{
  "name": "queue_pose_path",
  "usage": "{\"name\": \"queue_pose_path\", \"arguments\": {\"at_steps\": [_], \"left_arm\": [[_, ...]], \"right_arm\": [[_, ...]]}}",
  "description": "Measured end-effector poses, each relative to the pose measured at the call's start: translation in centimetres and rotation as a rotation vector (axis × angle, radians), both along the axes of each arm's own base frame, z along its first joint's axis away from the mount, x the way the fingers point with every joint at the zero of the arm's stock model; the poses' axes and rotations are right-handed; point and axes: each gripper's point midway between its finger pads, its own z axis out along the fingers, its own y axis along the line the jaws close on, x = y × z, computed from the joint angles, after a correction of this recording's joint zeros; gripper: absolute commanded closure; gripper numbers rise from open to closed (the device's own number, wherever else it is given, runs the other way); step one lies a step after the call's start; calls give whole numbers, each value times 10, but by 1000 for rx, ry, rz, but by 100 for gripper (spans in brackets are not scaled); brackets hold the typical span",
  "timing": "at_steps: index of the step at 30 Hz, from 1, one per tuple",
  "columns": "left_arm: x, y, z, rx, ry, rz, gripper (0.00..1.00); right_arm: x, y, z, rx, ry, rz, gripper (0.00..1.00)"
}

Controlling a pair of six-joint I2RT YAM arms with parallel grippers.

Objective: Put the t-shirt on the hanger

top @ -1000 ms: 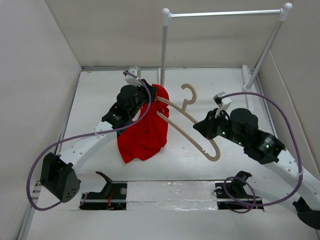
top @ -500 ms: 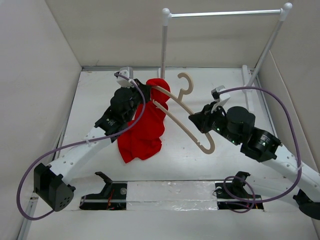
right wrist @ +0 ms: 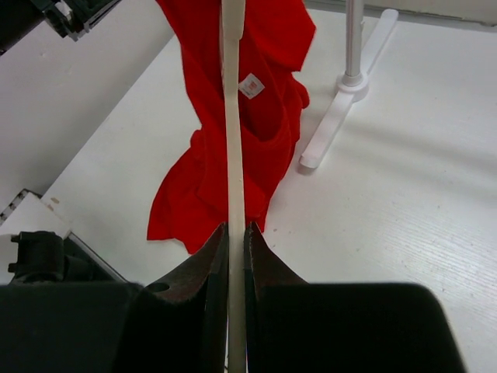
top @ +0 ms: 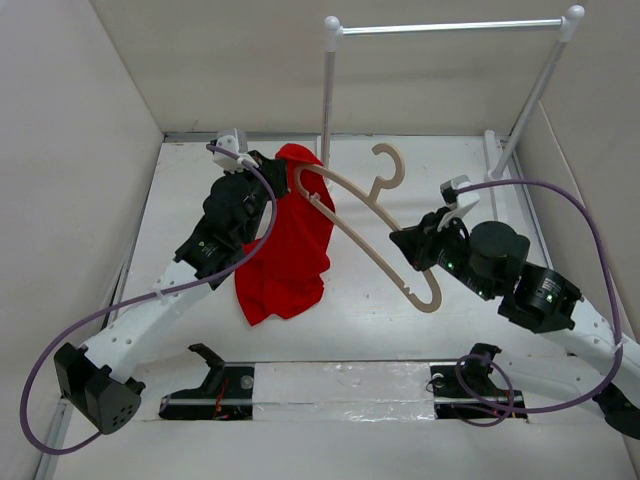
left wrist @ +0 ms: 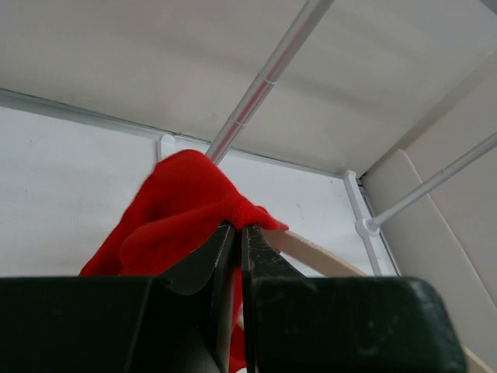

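The left claw [left wrist: 237,227] pinches the soft, crumpled red t-shirt [top: 290,250], bunched behind the ten o'clock end of the thin beige hanger [top: 378,193], leaving that tip bare. The right claw [right wrist: 234,227] clamps its four o'clock arm

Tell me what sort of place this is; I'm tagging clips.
Likely a robot lab cell: bare white walls box in the table, which holds a small rack, a left arm and a right arm.

Robot lab cell, white walls [top: 70,130], white table [top: 350,322] (arms [top: 150,300] bolted on)
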Motion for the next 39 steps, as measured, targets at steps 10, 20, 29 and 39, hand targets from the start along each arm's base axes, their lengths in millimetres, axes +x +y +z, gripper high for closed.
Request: {"name": "queue_pose_path", "arguments": {"at_steps": [10, 20, 29, 39], "left_arm": [[-9, -17, 7, -27, -10, -106, 100], [-14, -8, 10, -3, -14, -86, 100], [-13, -3, 18, -9, -25, -62, 100], [-2, -24, 6, 45, 41, -124, 100]], "right_arm": [[17, 5, 11, 11, -46, -55, 100], [-2, 53, 3, 13, -22, 135, 100], [-39, 18, 10, 73, -28, 206, 100], [-32, 45, -11, 1, 4, 265, 100]]}}
